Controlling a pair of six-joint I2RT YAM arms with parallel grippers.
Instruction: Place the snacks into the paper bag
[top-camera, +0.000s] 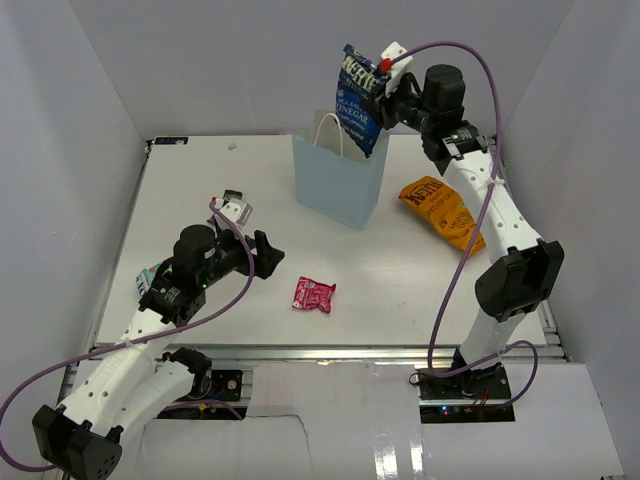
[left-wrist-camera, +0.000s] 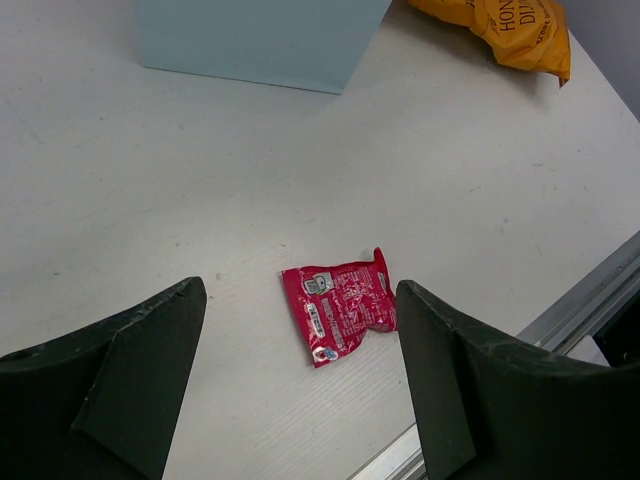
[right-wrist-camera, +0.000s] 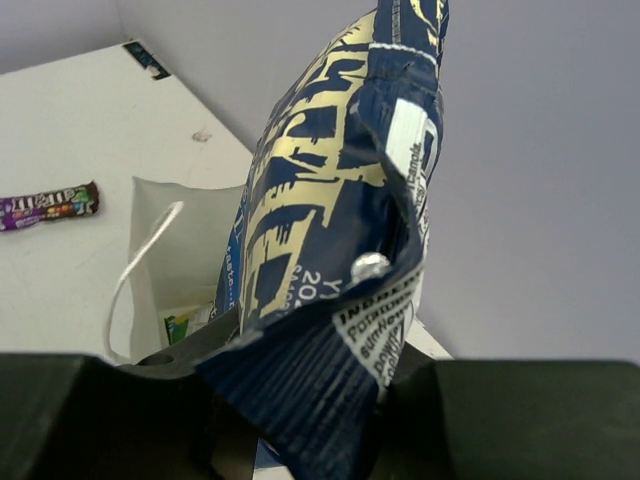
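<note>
Pinched at its side edge by the right tool (top-camera: 388, 75), the blue chip bag (top-camera: 358, 100) is hung over the mouth of the paper bag (top-camera: 338, 190), seemingly for dropping in; the left tool (top-camera: 270, 252) is spread wide toward the red packet (top-camera: 313, 294), likely for grasping.

Bright, even diffuse light, soft faint shadows on the white table (top-camera: 180, 180).

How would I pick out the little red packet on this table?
Start at the light blue paper bag near the back of the white table. Come toward the front edge: the small red packet lies flat there. Unlike the bigger orange chip bag on the right, it is tiny and pink-red.
</note>
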